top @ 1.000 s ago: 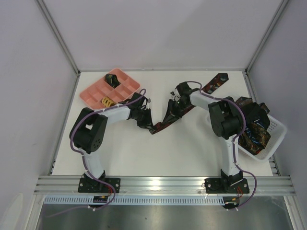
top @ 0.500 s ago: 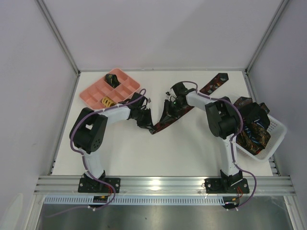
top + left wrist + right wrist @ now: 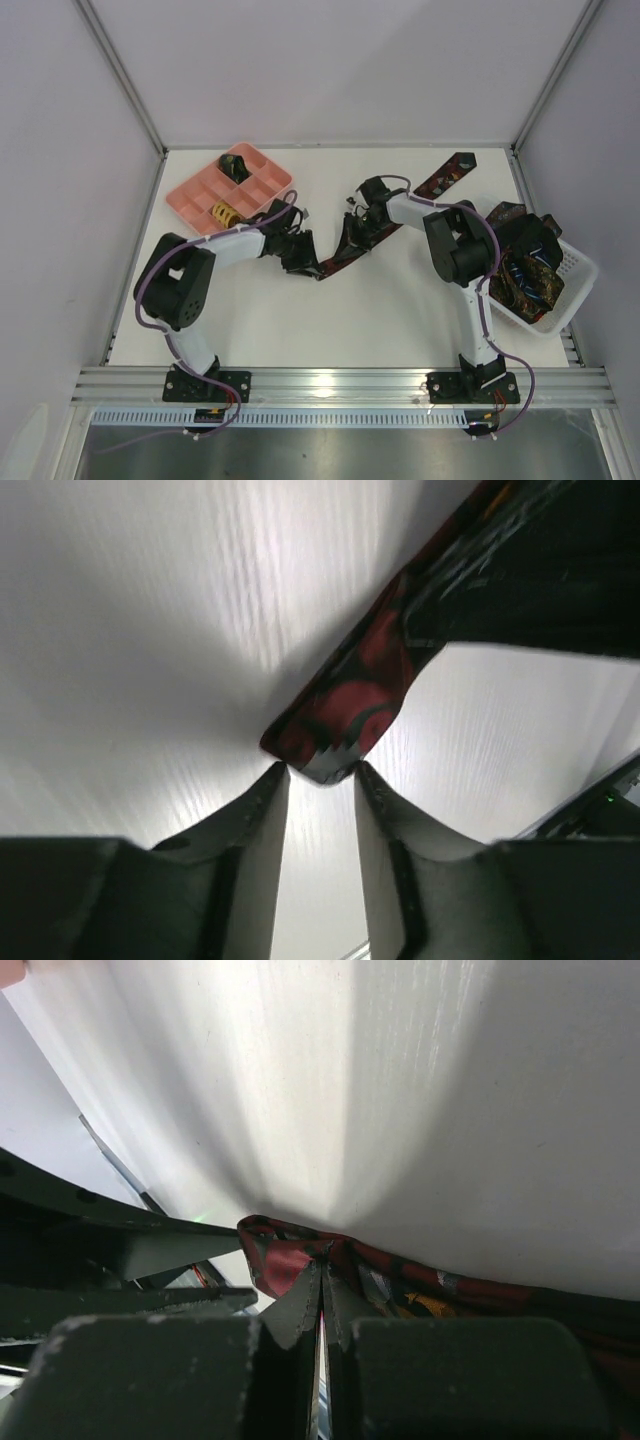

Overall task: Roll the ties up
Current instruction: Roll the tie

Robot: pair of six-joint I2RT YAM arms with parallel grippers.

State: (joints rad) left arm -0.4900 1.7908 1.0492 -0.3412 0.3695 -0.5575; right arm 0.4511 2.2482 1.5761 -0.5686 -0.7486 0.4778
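Note:
One dark tie (image 3: pixel 441 179) with red patterning lies diagonally on the white table, from the back right toward the middle. Its near end (image 3: pixel 345 702) rests just at the tips of my left gripper (image 3: pixel 320 771), whose jaws stand apart with bare table between them. In the top view the left gripper (image 3: pixel 303 252) sits at that lower end. My right gripper (image 3: pixel 352 222) is a little further up the tie. In the right wrist view its jaws are pressed together (image 3: pixel 322 1275), pinching a pucker of the red fabric (image 3: pixel 283 1260).
A pink compartment tray (image 3: pixel 196 190) at the back left holds a dark rolled tie (image 3: pixel 235 163) and a yellow roll (image 3: pixel 222 213). A white mesh basket (image 3: pixel 581 266) at the right edge holds several loose ties (image 3: pixel 525 265). Grey walls close in the table.
My left gripper's jaws have parted from the tie's end, and its elbow swung left. My right gripper has shifted slightly left and closed on the tie.

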